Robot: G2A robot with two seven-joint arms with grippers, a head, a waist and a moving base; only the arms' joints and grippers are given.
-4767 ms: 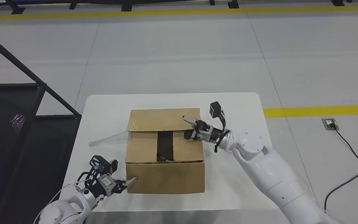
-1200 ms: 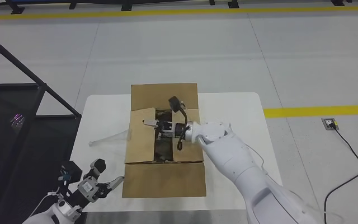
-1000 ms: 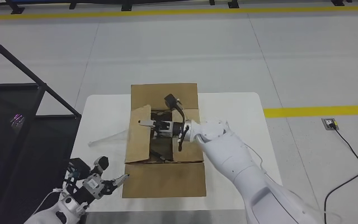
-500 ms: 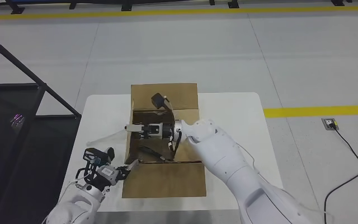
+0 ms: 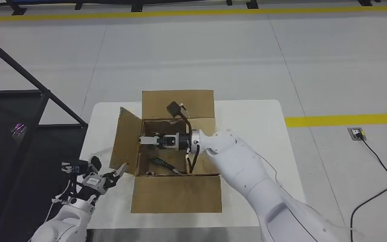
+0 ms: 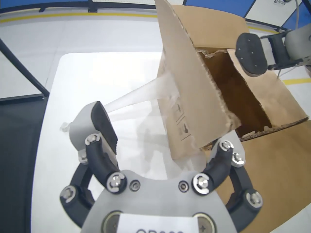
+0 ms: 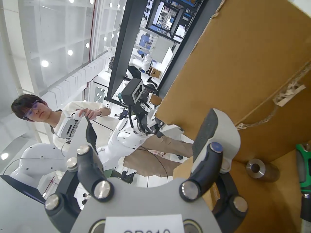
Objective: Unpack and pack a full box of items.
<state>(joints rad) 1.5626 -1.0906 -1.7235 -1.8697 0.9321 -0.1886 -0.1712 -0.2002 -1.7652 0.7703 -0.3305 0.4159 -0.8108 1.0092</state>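
Observation:
A brown cardboard box (image 5: 176, 193) stands mid-table with its flaps open. Its left flap (image 5: 125, 140) leans outward. My right gripper (image 5: 144, 140) is open inside the box mouth, at the left wall by that flap (image 7: 243, 61). My left gripper (image 6: 165, 137) is open at the table's near left, and the flap's (image 6: 192, 86) near corner sits between its fingers, unclamped. Inside the box lie a metal cylinder (image 7: 261, 169), a green and black item (image 7: 303, 170) and a dark cable-like item (image 5: 163, 164). The right gripper's pad (image 6: 251, 54) hangs over the box opening.
A strip of clear tape (image 5: 115, 148) trails from the left flap across the white table (image 5: 254, 121). The far flap (image 5: 178, 104) lies flat toward the back edge. Bare tabletop lies to the right of the box.
The left flap has swung up and out to the left, pushed by the right gripper, then the left. My left gripper has moved left and forward to the flap's near corner.

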